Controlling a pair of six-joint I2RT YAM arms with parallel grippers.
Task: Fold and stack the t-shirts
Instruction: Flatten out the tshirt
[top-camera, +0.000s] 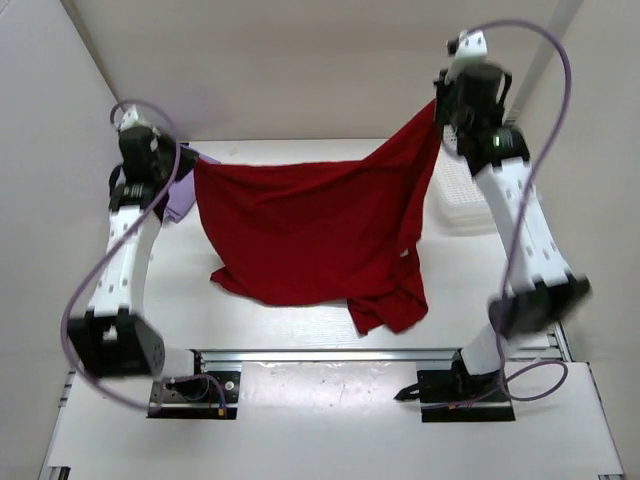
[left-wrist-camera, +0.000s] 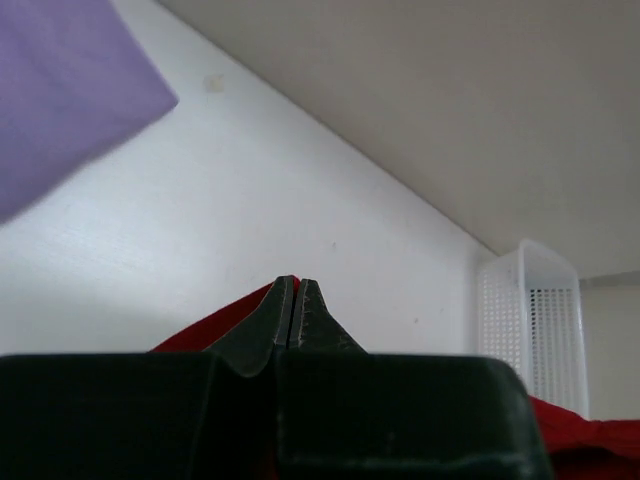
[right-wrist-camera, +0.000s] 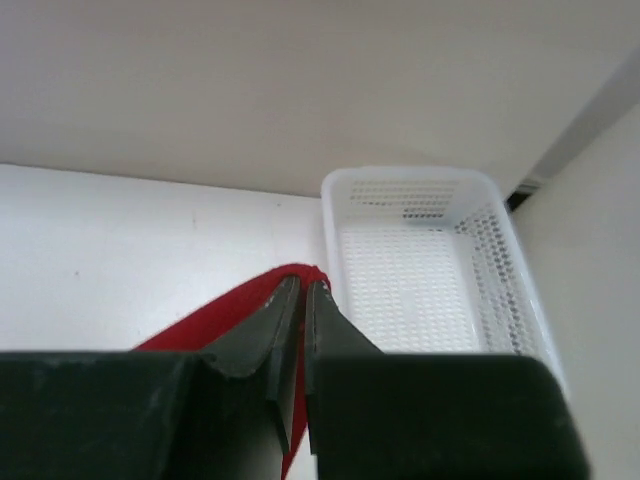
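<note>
The deep red t-shirt (top-camera: 310, 235) hangs spread between both arms above the table, its lower part draped onto the tabletop. My left gripper (top-camera: 190, 160) is shut on its left upper corner; in the left wrist view red cloth (left-wrist-camera: 215, 320) shows behind the shut left gripper (left-wrist-camera: 293, 285). My right gripper (top-camera: 440, 105) is shut on the shirt's right upper corner, held higher; red cloth (right-wrist-camera: 215, 315) runs between the jaws of the right gripper (right-wrist-camera: 303, 288). A light lavender t-shirt (top-camera: 183, 195) lies flat behind the left arm, also seen as the lavender t-shirt (left-wrist-camera: 60, 90). No teal shirt is in view.
A white plastic mesh basket (top-camera: 455, 200) stands at the back right on the table, seen as the basket (right-wrist-camera: 420, 270) below the right gripper and the basket (left-wrist-camera: 530, 320) at the right. Walls close in the table on three sides.
</note>
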